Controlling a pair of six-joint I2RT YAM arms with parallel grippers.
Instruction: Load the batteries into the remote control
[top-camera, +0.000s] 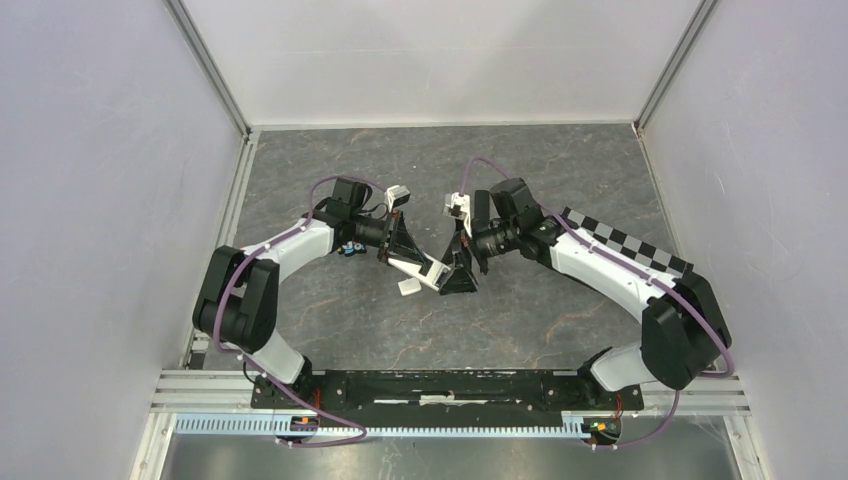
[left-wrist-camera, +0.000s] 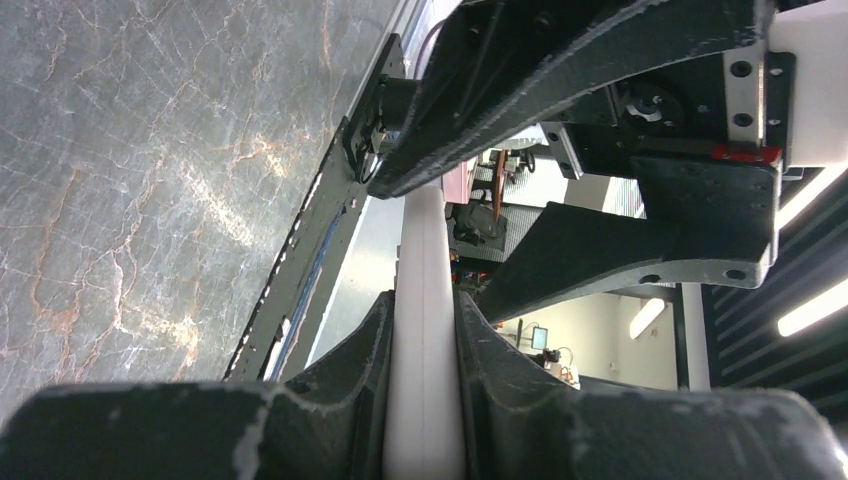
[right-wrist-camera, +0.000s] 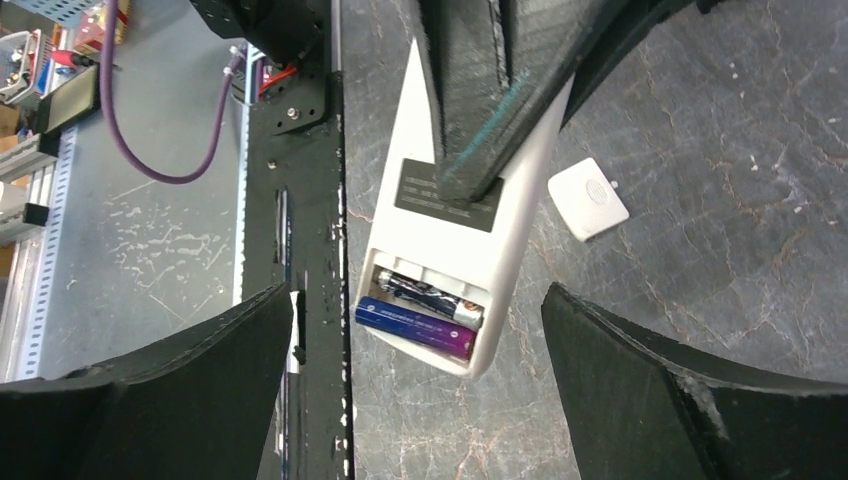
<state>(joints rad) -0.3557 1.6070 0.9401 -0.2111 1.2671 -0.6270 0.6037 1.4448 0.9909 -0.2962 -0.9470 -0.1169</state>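
Here, batteries (right-wrist-camera: 420, 315) in remote (right-wrist-camera: 440, 240), facing wide-open right gripper (right-wrist-camera: 415, 330), left gripper (left-wrist-camera: 425, 340) clamping remote.

Robotics lab, enclosed test cell. Grey marble-patterned counter (top-camera: 330, 330) boxed in by plain white panels (top-camera: 100, 200). Left arm (top-camera: 262, 262) and right arm (top-camera: 610, 268) mounted on a black base plate (top-camera: 450, 385) beside a slotted aluminium rail (top-camera: 450, 424). Purple cabling (top-camera: 222, 300). Checkerboard calibration strip (top-camera: 625, 243). Beyond the cell: ceiling strip lights (left-wrist-camera: 812, 306) and a small screen (left-wrist-camera: 540, 338).
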